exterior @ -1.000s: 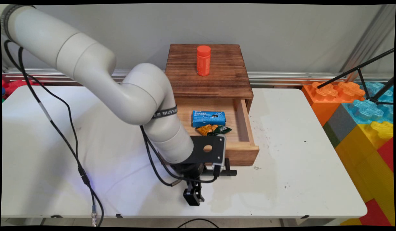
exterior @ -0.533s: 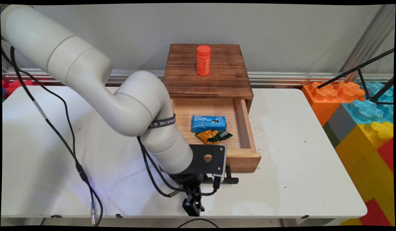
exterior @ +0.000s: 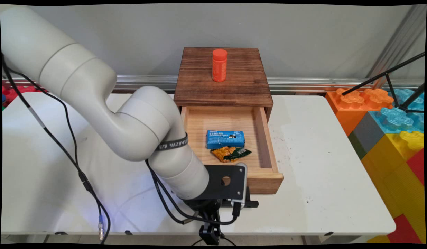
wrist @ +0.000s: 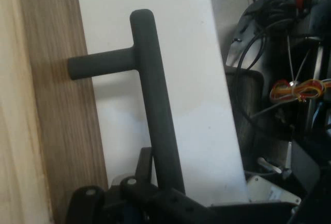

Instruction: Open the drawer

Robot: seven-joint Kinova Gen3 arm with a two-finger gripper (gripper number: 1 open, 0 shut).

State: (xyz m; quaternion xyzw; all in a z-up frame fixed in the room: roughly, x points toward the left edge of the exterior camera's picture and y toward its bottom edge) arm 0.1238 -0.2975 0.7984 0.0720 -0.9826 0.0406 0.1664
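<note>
A wooden cabinet [exterior: 241,90] stands at the back of the white table [exterior: 320,166], and its drawer [exterior: 267,181] is pulled out toward the near edge. My gripper [exterior: 234,204] is low in front of the drawer, shut on the drawer's black bar handle [exterior: 252,204]. In the hand view the handle [wrist: 155,105] runs down into my gripper [wrist: 165,195], with the drawer front [wrist: 62,131] on the left. Inside the drawer lie a blue packet [exterior: 225,139] and an orange-and-green snack packet [exterior: 231,154]. An orange bottle [exterior: 219,65] stands upright on the cabinet top.
Large toy blocks [exterior: 389,131] in orange, blue, yellow and red are stacked off the table's right side, with a black tripod leg [exterior: 386,72] over them. The table's near edge [exterior: 303,232] lies just below my gripper. Black cables [exterior: 71,162] hang from the arm on the left.
The drawer has slid further out toward the near edge, drawn by my gripper on its handle. The packets inside moved along with it, and more of the drawer floor shows.
</note>
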